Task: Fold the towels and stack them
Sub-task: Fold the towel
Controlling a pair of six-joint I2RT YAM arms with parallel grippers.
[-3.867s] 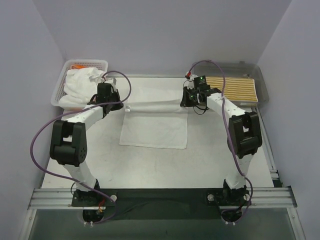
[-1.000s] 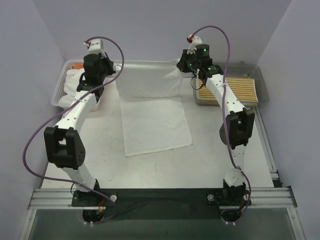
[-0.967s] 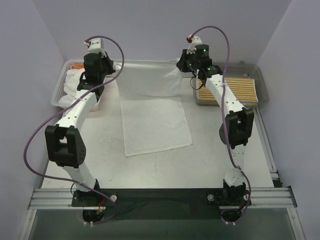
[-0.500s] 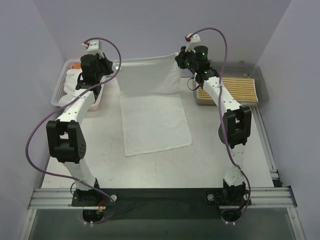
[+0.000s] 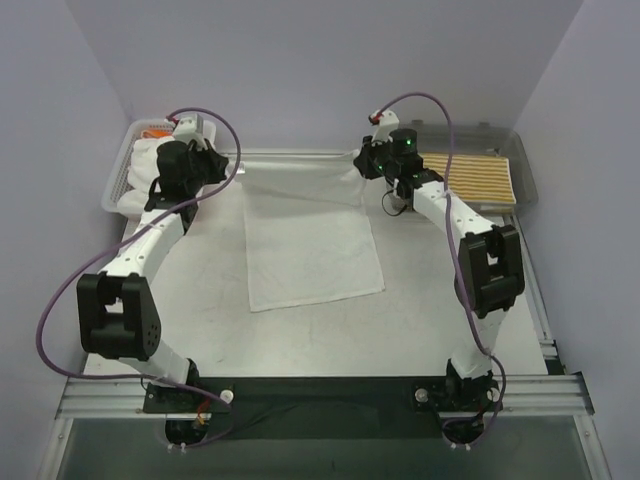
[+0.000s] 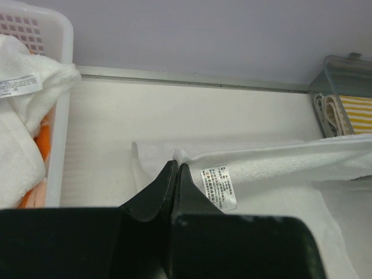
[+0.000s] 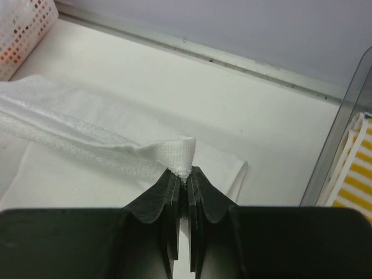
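Note:
A plain white towel lies lengthwise on the table, its far edge lifted and stretched between both grippers. My left gripper is shut on the towel's far left corner, beside its care label. My right gripper is shut on the far right corner. More white towels with an orange one beneath fill the mesh basket at far left. A yellow-and-white striped towel lies folded in the grey tray at far right.
The back wall runs just behind the held edge. The basket stands left of the left gripper. The tray wall stands right of the right gripper. Bare table surface lies in front of the towel.
Both grippers have come down and toward me from the high back position, keeping hold of the towel's far corners. The lifted edge now hangs lower over the spread part.

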